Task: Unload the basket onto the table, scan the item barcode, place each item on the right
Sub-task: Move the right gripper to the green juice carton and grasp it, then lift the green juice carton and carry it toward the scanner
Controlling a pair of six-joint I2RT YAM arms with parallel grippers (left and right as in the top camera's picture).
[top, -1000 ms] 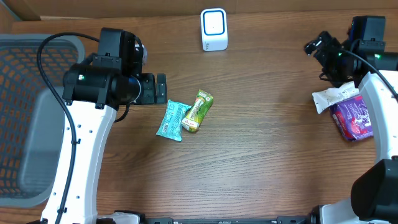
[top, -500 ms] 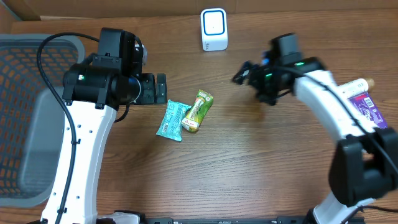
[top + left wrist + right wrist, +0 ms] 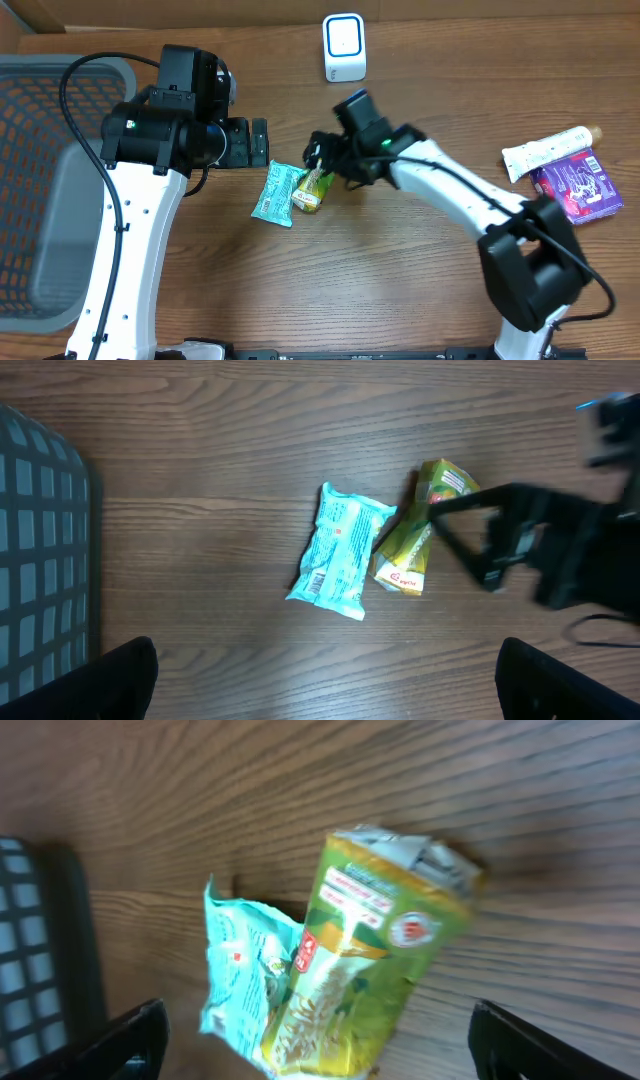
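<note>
Overhead shows right gripper point(image 3: 322, 160), jaws apart, over green packet point(image 3: 311, 192) lying mid-table against teal packet point(image 3: 274, 193). Left gripper point(image 3: 258, 143) wide open, empty. Looks like grasp step; next calls for closing, lifting, presenting barcode to scanner point(image 3: 344, 47).

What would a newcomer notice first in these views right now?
The right gripper hangs over the table's middle, jaws open above the green pouch, which lies against a teal packet. A white scanner stands at the far edge, and a grey basket fills the left side.
</note>
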